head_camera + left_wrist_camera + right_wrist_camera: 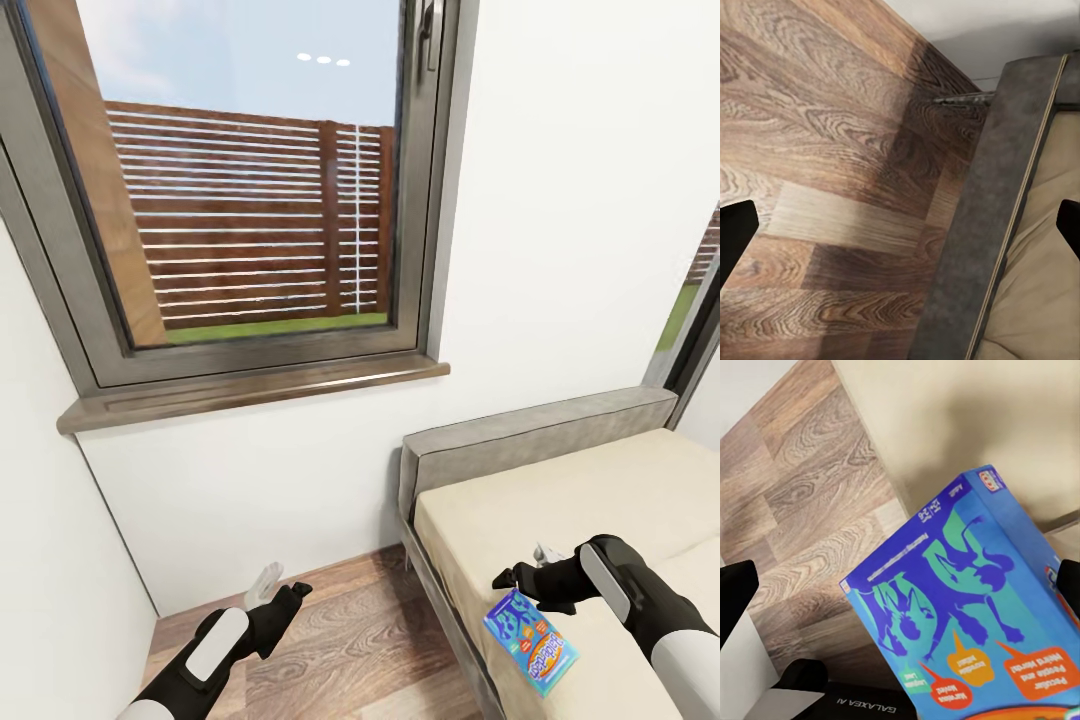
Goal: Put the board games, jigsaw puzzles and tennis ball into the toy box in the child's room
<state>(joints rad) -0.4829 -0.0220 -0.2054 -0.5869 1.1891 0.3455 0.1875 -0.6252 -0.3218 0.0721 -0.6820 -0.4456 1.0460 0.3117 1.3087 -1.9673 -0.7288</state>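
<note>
A blue board game (531, 641) box with dark blue figures and orange speech bubbles lies on the beige mattress of the bed (600, 490), close to its near edge. My right gripper (522, 568) hovers just above it, open. In the right wrist view the board game (967, 615) lies between and beyond the two black fingertips (735, 596), which stand wide apart. My left gripper (282, 585) hangs open over the wood-plank floor (340, 640) left of the bed, holding nothing. The left wrist view looks down on the floor (817, 150) and the grey bed frame (997, 210).
A large window (250, 180) with a dark sill (260, 395) fills the white wall ahead. The grey headboard (530, 435) stands against that wall. A white wall (50, 520) closes the left side, leaving a narrow strip of floor beside the bed.
</note>
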